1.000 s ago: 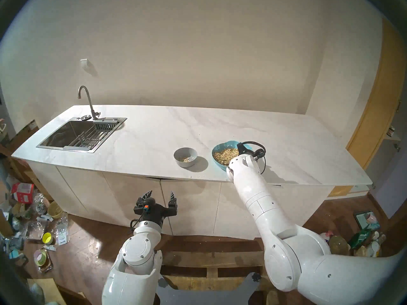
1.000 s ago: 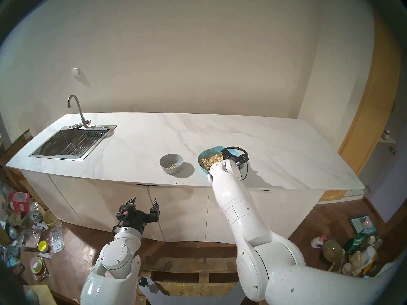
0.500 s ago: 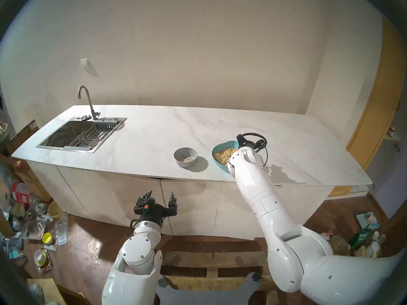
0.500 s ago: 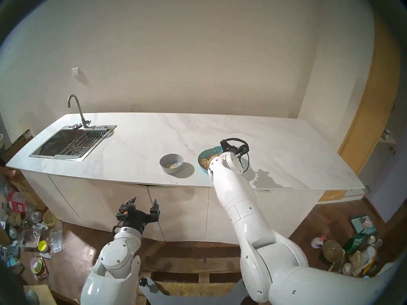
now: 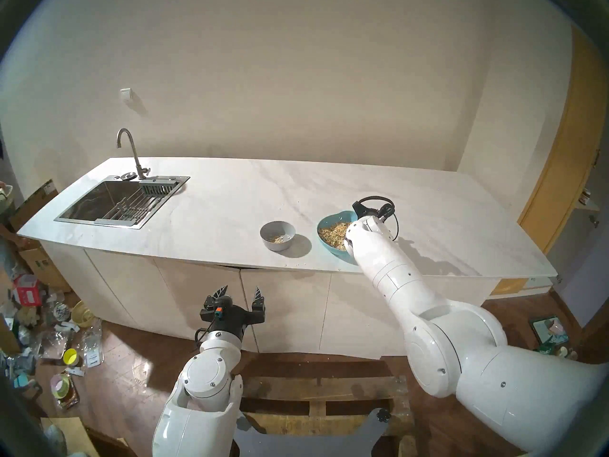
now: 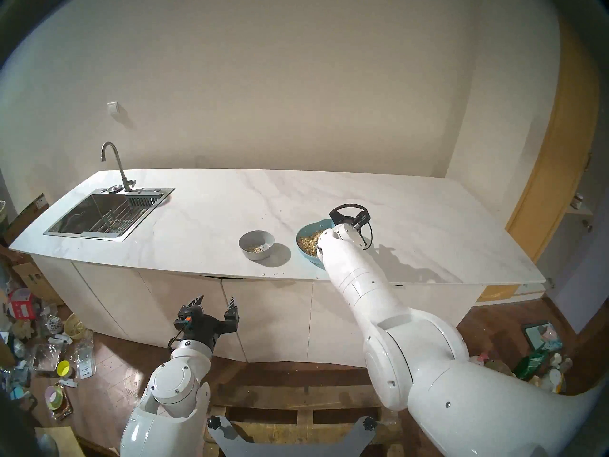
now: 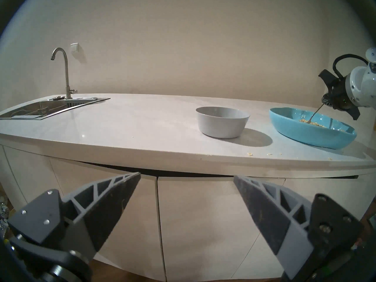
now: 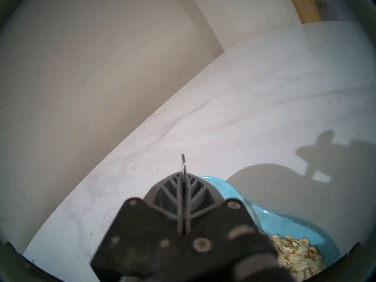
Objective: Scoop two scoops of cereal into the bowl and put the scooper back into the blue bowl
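Raised right pincer (image 8: 184,180) around scooper (image 7: 315,114)

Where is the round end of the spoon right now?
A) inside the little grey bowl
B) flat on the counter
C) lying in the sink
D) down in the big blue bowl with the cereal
D: the spoon slants from the right gripper into the blue bowl.

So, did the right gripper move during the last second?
Yes. The right gripper rose and went toward the back wall, judged against the blue bowl, which stayed put.
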